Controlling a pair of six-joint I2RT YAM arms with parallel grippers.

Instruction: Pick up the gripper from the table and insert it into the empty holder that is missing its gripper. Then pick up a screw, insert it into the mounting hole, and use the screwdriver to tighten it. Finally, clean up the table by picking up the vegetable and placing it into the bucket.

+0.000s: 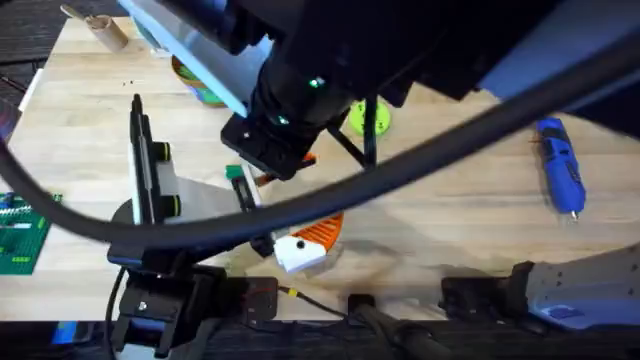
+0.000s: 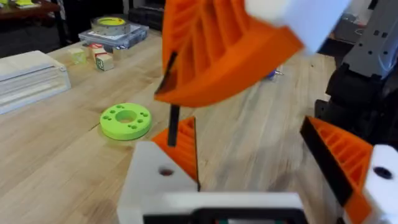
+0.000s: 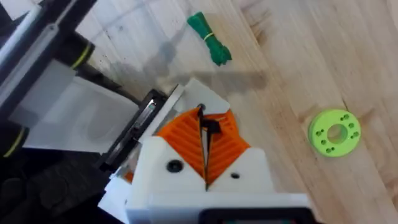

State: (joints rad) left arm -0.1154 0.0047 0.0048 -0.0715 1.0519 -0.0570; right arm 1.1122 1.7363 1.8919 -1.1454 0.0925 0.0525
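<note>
Right fingers (image 3: 186, 140) pinch a thin dark screw (image 2: 173, 118), upright just above the holder (image 2: 146, 186) hole; left fingers (image 2: 345, 158) spread

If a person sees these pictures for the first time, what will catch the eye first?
Probably the large dark arm rising close under the overhead camera, across the middle of the table. Next, the bright green disc on the bare wood, and the blue screwdriver lying alone at the table's far right.

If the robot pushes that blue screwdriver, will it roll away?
Probably a little. The blue screwdriver looks rounded and pen-shaped, lying flat on the wooden table, so a sideways nudge might roll it. It looks stiff, so it likely won't bend.
</note>
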